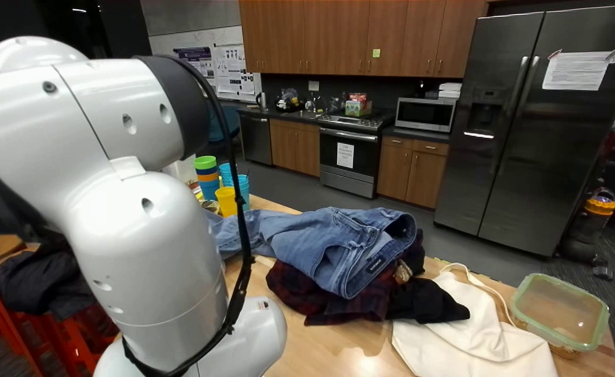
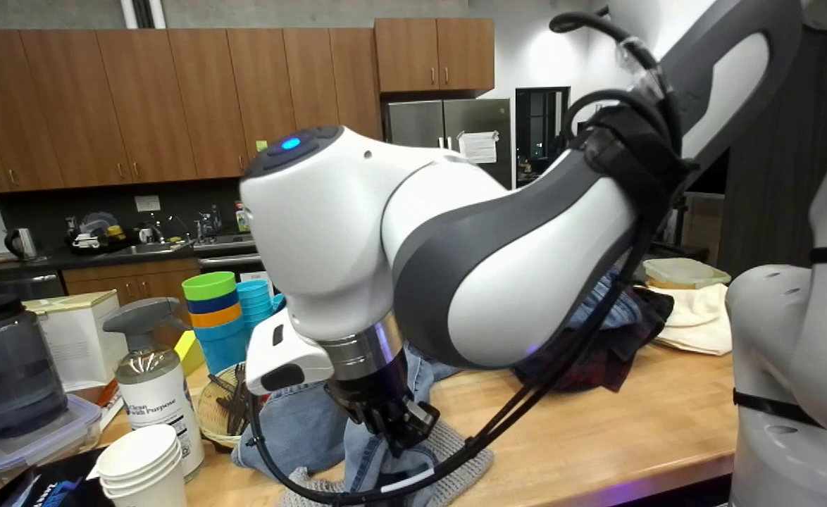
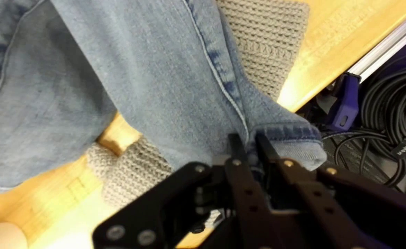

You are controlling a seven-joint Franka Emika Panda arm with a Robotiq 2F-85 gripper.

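One wooden table [image 2: 667,422], cabinets [image 1: 336,36] beyond

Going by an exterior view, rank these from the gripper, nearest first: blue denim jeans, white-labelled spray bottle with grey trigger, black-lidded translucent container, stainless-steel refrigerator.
1. Jeans: a leg end pinched in the gripper.
2. Spray bottle: left in that view.
3. Container: farther left.
4. Refrigerator: far off in the background.

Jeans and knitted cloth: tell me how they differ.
The jeans are blue denim; the knitted cloth is grey-beige with chunky stitches. The gripper pinches the jeans by one leg, while the knitted cloth lies on the wooden table, partly hidden beneath the jeans. Both are fabric.
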